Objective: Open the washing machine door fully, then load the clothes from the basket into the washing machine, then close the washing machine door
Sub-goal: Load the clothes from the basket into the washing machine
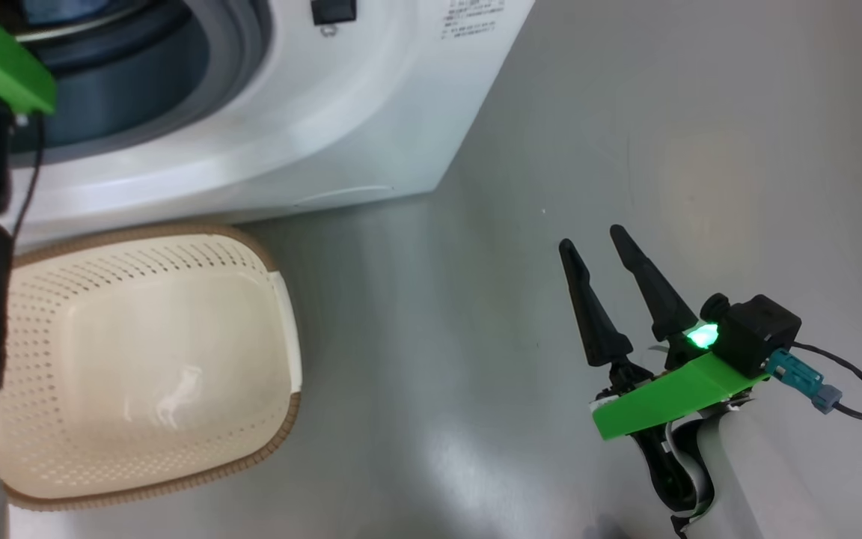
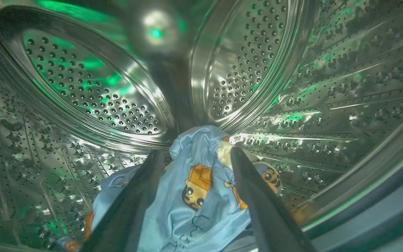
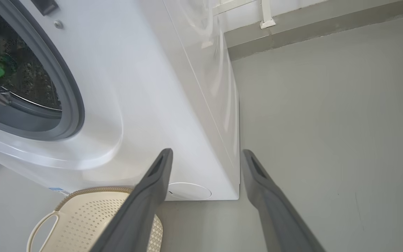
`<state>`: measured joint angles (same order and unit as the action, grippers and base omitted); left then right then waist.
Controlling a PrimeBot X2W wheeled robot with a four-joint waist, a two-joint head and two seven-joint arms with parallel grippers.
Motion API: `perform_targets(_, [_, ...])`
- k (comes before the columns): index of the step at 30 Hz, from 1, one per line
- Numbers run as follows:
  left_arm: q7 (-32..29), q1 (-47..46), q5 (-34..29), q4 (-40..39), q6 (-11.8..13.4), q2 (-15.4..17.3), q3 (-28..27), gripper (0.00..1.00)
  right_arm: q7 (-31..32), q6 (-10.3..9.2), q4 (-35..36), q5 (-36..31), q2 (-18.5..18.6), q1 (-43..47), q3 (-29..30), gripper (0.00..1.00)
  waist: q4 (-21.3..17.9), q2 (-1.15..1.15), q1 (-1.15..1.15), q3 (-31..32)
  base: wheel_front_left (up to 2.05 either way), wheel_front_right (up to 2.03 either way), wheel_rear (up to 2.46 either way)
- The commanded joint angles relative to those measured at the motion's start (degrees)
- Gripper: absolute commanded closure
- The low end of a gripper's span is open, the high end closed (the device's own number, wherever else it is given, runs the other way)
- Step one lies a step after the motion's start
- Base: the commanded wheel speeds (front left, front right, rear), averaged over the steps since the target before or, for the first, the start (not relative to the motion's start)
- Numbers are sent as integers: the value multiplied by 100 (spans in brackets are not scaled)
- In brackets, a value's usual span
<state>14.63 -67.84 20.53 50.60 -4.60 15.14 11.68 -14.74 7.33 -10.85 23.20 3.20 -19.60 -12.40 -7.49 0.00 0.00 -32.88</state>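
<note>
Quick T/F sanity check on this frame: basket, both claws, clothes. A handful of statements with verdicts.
1. The basket is empty. True.
2. The right claw grips a cloth. False: it is open and holds nothing, above the bare floor.
3. The left claw is inside the drum. True: the clothes lie between its spread fingers.
4. The clothes are plain white. False: the fabric is light blue with orange-brown cartoon prints.
5. The basket sits on top of the washing machine. False: it stands on the floor in front of it.
</note>
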Motion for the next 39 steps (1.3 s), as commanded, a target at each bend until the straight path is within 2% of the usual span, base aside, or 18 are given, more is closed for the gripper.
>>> perform_targets(1, [29,208,68,-225,37,256,-125,0,-26,16,79,-69,-33,243,-103,0,110,0,0,279,0,0,0])
perform_targets(7, [34,739,108,-579,111,227,-184,0,-26,16,19,-98,-33,353,-82,0,198,0,0,597,0,0,0])
perform_targets(26, [30,2938,192,-2538,554,231,-399,0,-26,16,-112,-268,-33,796,-35,0,362,0,0,1692,0,0,0])
perform_targets(39, [30,4349,176,-3812,1037,220,-504,0,-26,16,-149,-291,-33,1007,-47,0,474,0,0,2206,0,0,0])
